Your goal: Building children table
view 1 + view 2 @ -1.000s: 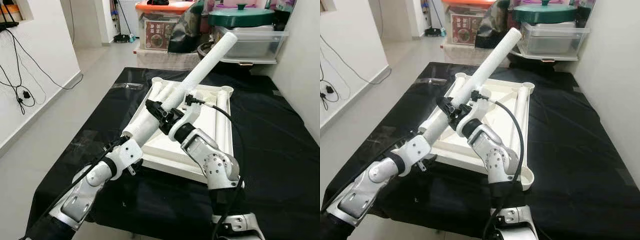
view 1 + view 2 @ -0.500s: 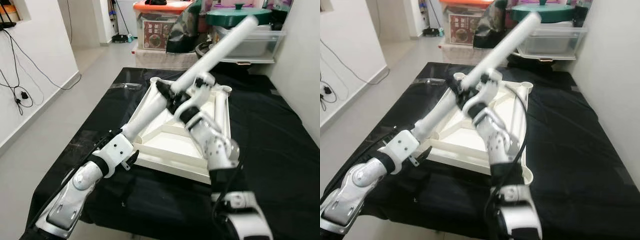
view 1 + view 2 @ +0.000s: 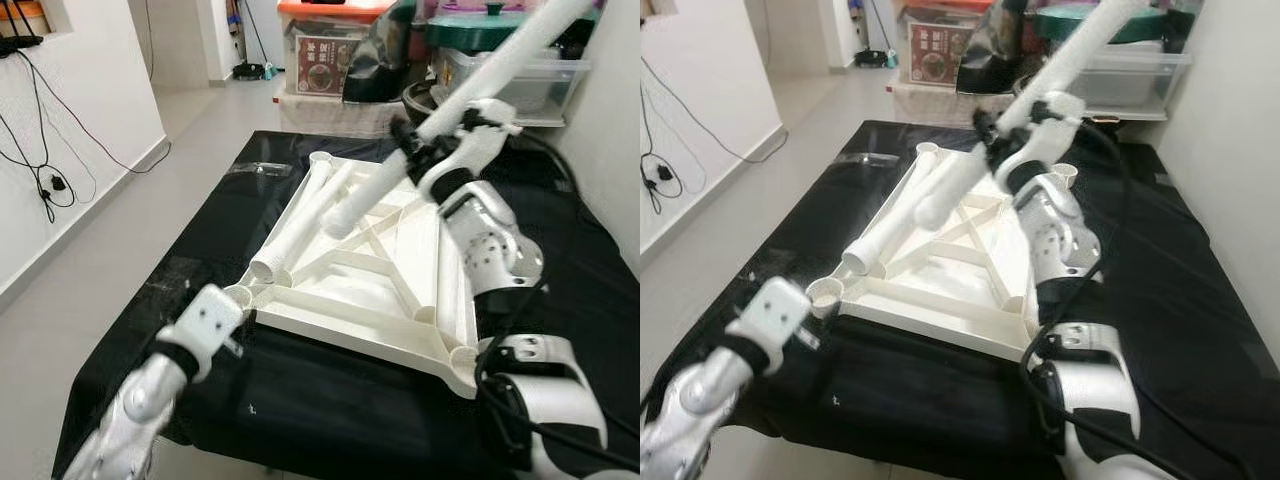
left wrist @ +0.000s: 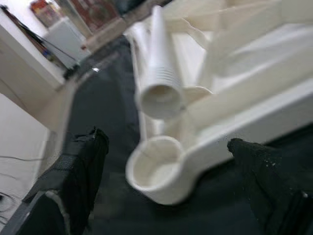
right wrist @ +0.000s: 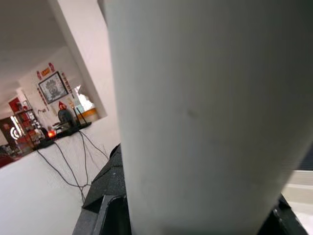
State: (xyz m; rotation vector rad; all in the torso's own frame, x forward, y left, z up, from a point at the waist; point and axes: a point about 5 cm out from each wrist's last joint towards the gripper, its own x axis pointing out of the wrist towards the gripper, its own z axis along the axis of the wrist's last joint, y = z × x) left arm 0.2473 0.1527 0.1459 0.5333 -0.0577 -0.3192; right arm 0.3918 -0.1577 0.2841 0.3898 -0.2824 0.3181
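A white children's table top (image 3: 340, 322) lies upside down on the black-covered table (image 3: 220, 240). My right gripper (image 3: 417, 148) is shut on a long white leg tube (image 3: 480, 85) and holds it slanted high above the top's far right side; the tube (image 5: 205, 98) sits close in the right wrist view. My left gripper (image 4: 166, 147) is open at the near left corner, its black fingers (image 4: 83, 161) on either side of the corner socket (image 4: 156, 169) without touching it. Another white leg tube (image 3: 295, 220) lies along the top's left edge, its open end (image 4: 160, 100) near that socket.
Storage boxes (image 3: 330, 50) and a clear bin (image 3: 500, 80) with a green-lidded pot stand behind the table. A white wall with hanging cables (image 3: 45, 185) runs along the left, beside bare floor. Another wall (image 3: 615, 120) is close on the right.
My left gripper let go of the raised tube and stayed by the near left corner. My right gripper swung the tube up and to the right. The camera shifted slightly.
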